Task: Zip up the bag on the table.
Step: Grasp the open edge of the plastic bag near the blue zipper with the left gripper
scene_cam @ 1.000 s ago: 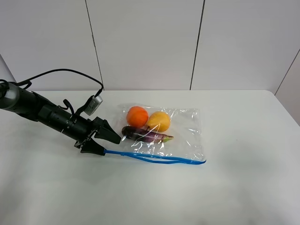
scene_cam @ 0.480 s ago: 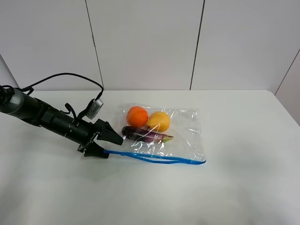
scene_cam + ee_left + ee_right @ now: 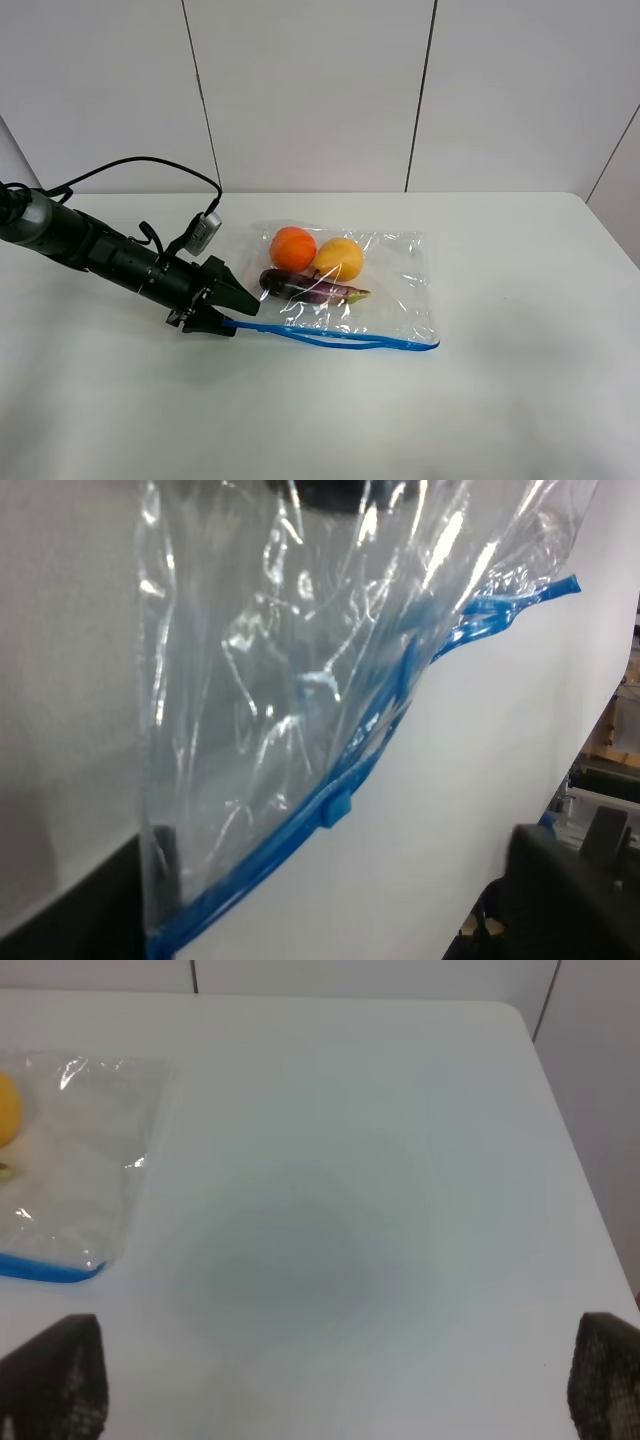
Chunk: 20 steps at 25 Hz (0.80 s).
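At the near-left corner of the bag (image 3: 395, 285), the left end effector (image 3: 238, 313) lay low over the tabletop (image 3: 520, 390). Its jaws stood part-way apart, straddling the left end of the blue zip strip (image 3: 330, 338) and clamping nothing. The bag lay flat around the middle of the tabletop with the strip along its near edge, running left to right. An orange fruit (image 3: 293, 248), a yellow fruit (image 3: 339, 259) and a purple aubergine (image 3: 312, 290) were bunched in its far-left part. Along the middle of the strip the two blue tracks bowed apart, so the mouth looked unsealed. The pinch would do best square across the very end of the strip, with both tracks between the jaws and no loose film gathered in. The sweep to the right should then stay low and parallel to the near edge under light, even pressure. A small blue tab (image 3: 337, 808) sat on the strip in the left wrist view; whether it was a slider could not be told, but if so it was the better thing to grip. Nothing pinned the light bag, so it would probably drag along with the sweep. The right end effector (image 3: 325, 1385) was spread wide and empty over bare tabletop to the right of the bag, not yet placed to hold the strip's right end down.
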Available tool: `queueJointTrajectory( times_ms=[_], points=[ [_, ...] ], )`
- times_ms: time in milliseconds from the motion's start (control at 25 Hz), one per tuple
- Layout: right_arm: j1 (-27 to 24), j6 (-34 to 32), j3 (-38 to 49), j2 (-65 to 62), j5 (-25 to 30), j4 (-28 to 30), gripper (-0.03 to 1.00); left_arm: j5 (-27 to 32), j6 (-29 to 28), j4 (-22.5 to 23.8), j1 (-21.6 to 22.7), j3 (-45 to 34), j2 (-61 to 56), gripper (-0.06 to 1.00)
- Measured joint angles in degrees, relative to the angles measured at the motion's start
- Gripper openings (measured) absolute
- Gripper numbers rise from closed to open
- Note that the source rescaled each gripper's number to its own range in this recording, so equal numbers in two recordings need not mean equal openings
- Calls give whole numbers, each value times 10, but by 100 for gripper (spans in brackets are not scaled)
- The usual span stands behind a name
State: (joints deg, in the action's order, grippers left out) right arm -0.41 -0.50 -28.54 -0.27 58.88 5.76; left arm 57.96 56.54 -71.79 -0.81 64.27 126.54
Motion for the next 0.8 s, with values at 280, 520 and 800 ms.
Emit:
queueJointTrajectory(
  times_ms=[280,520,800],
  points=[
    [0,0,0,0,0,0,100,1,-1,13,0,0,0,68],
    [0,0,0,0,0,0,100,1,-1,13,0,0,0,68],
    [0,0,0,0,0,1,100,-1,-1,13,0,0,0,58]
  ],
)
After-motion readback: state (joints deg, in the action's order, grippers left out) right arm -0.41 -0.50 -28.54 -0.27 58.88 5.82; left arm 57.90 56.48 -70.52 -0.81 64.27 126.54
